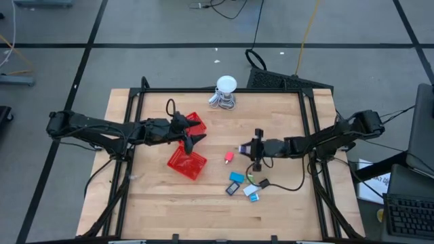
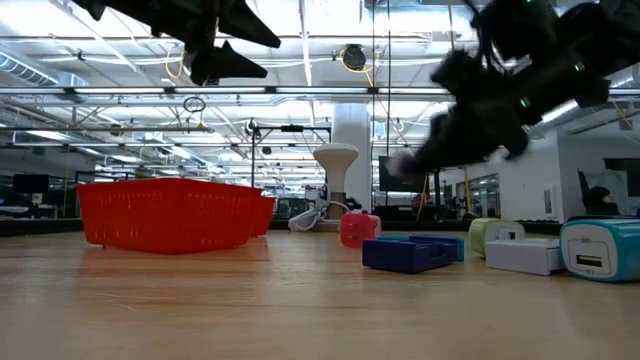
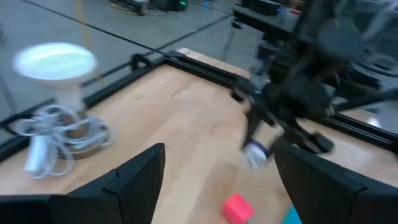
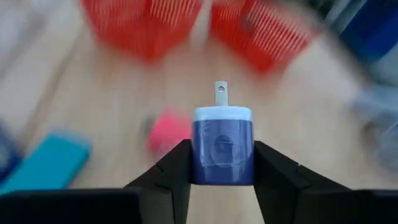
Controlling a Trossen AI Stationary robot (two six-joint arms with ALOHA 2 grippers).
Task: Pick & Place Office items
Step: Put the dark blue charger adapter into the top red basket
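While both arms reached inward from the desk's (image 1: 156,207) side edges in the high view, the left end effector (image 1: 192,137) hung released above the two red baskets (image 1: 187,163), and the right end effector (image 1: 244,147) sat mid-desk, just beside the pink piece (image 1: 229,158). The other office items (image 1: 243,188) lay clustered near the front, with bare wood towards the front edge and the left front corner. The white gadget (image 1: 225,93) stood at the back edge.

In the low view, the baskets (image 2: 170,212) sat left, the pink piece (image 2: 358,229) and a dark blue piece (image 2: 410,252) centre, and open wood lay between them.

In the left wrist view, the left arm's fingers (image 3: 134,186) stood wide apart.

In the right wrist view, the right end effector (image 4: 222,163) was clenched on a blue-and-white plug adapter (image 4: 222,144), lifted clear of the wood
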